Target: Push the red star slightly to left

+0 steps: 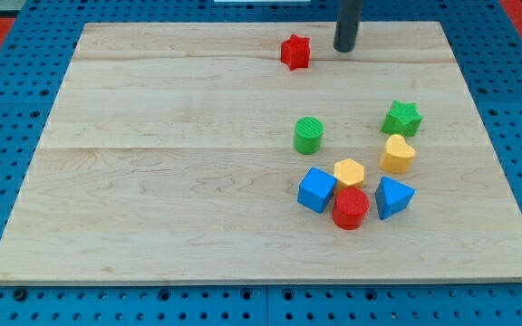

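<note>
The red star (294,52) lies on the wooden board (152,181) near the view's top, a little right of centre. My tip (344,49) stands on the board just to the right of the star, with a small gap between them. The rod rises out of the view's top edge.
A green cylinder (308,134) sits mid-board. To its right are a green star (402,118) and a yellow heart (397,154). Below them cluster a yellow hexagon (349,171), a blue cube (316,189), a red cylinder (351,208) and a blue triangle (393,196).
</note>
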{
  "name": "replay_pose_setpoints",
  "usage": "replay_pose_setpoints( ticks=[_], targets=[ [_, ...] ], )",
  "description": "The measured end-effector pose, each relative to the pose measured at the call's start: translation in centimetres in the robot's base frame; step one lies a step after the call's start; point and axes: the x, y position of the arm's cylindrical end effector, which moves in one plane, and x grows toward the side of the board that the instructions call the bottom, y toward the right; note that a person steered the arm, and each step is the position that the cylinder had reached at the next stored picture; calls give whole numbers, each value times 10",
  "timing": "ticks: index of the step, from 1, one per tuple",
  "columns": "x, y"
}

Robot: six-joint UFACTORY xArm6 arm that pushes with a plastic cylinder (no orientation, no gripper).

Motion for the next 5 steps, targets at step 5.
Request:
replay_pose_setpoints(
  ticks=[5],
  targets=[
    [-14, 78]
  ],
)
